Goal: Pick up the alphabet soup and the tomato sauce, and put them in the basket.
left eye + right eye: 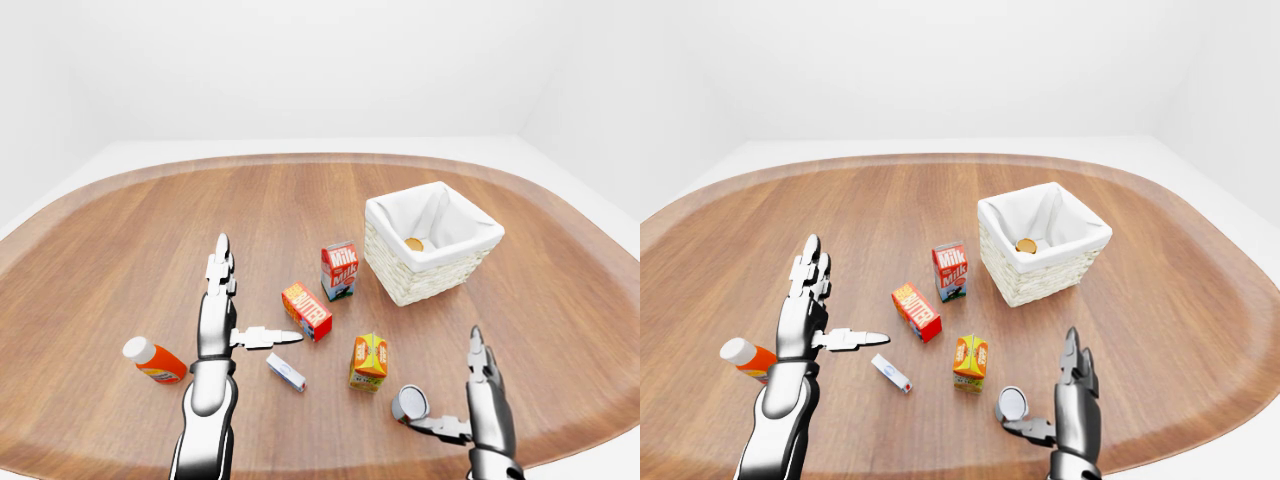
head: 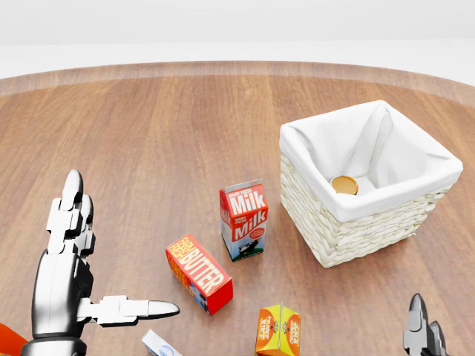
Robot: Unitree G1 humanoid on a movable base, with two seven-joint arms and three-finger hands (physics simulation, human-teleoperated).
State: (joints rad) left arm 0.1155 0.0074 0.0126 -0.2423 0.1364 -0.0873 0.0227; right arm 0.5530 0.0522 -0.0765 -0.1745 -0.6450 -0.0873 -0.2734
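Small silver-lidded can [image 1: 410,403] lying on wooden table [image 1: 120,250] beside right hand [image 1: 484,400], fingers spread wide, empty. Rigid, smooth, prone to rolling; best gripped across its curved sides.

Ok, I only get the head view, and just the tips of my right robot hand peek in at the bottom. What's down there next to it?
Observer: In the left-eye view, a silver can lies on its side just left of your right robot hand, whose fingers are open.
Operator: Is my thumb touching it?
Observer: It reaches towards the can, but I cannot tell if they touch.
Operator: And the red bit in my bottom left corner?
Observer: That is an orange bottle with a white cap, lying on the table left of your open left robot hand.
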